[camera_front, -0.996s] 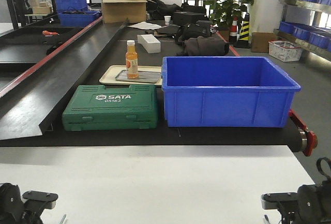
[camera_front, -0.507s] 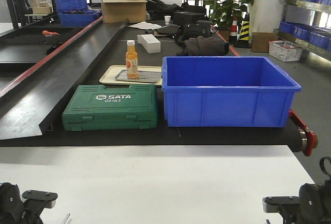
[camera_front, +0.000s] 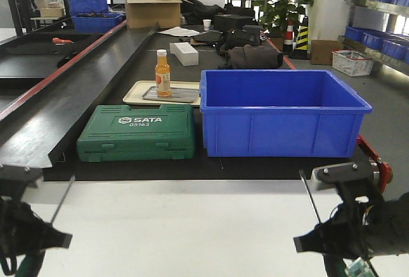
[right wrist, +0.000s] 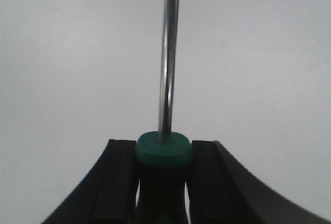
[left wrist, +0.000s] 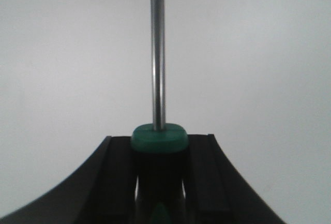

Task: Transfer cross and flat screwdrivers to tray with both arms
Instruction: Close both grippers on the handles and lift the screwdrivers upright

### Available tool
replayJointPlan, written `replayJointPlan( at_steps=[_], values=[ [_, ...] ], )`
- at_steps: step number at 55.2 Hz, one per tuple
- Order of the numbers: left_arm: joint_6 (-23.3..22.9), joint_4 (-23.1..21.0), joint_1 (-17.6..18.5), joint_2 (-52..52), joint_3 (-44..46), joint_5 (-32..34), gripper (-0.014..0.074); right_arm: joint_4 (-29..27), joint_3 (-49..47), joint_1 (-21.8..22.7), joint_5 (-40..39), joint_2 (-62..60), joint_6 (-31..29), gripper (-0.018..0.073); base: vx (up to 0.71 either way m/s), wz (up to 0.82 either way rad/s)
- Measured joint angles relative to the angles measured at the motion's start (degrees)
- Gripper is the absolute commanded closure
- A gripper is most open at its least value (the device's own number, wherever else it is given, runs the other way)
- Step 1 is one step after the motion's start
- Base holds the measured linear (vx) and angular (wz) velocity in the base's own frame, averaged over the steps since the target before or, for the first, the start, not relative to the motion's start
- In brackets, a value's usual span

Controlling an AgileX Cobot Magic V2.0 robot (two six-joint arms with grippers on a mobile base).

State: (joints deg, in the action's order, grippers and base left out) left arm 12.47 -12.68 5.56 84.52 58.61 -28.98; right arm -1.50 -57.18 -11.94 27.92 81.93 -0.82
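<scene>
Screwdrivers were held one per arm, both over the near side of the white table.

Left screwdriver: its black-and-green handle was clamped between the two black fingers of the left gripper. The green collar sat level with the fingertips. The steel shaft ran straight out from the claw, centred, and left the top of the wrist view. The tip was out of frame, so cross or flat could not be told.

Right screwdriver: the hold was the same. The right gripper was closed on the handle, with the collar at the fingertips and the shaft projecting forward and leaning slightly rightward. Its tip was also unseen.

In the front view the left claw was low at the left edge, its shaft slanting up and to the right. The right claw was low at the right, topped by a grey metal piece, its shaft slanting up and to the left. The two were well apart.

The grey metal tray lay far back on the black belt, resting inside a cream tray. An orange bottle stood upright on its left part. It was well apart from both claws. Between them lay a green SATA tool case, and just beside that, to the right, a blue crate.
</scene>
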Motion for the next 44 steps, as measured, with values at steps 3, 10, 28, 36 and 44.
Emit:
replayJointPlan(
  at_steps=[3, 10, 28, 36, 44],
  values=[
    [0.0, -1.2, 0.0, -4.0, 0.0, 1.8, 0.0599, -0.2, -0.7, -0.3, -0.3, -2.9, 0.8, 0.0568, 0.0, 0.0],
    [0.0, -4.3, 0.0, -12.3, 0.0, 6.2, 0.0596, -0.4, -4.7, -0.6, 0.3, -7.9, 0.8, 0.0567, 0.0, 0.0],
    [0.0, -6.0, 5.9, -21.4, 1.0, 8.2, 0.0596, -7.7, -14.2, -0.6, 5.5, -10.9, -4.4, 0.0567, 0.0, 0.0],
    [0.0, -6.1, 7.0, -21.4, 2.4, 7.4, 0.0595, -13.1, -14.2, -0.6, 6.5, -10.7, -9.1, 0.0567, 0.0, 0.0],
    [0.0, -6.1, 7.0, -21.4, 2.4, 7.4, 0.0595, -14.3, -14.2, -0.6, 6.5, -10.6, -11.2, 0.0567, 0.0, 0.0]
  ],
)
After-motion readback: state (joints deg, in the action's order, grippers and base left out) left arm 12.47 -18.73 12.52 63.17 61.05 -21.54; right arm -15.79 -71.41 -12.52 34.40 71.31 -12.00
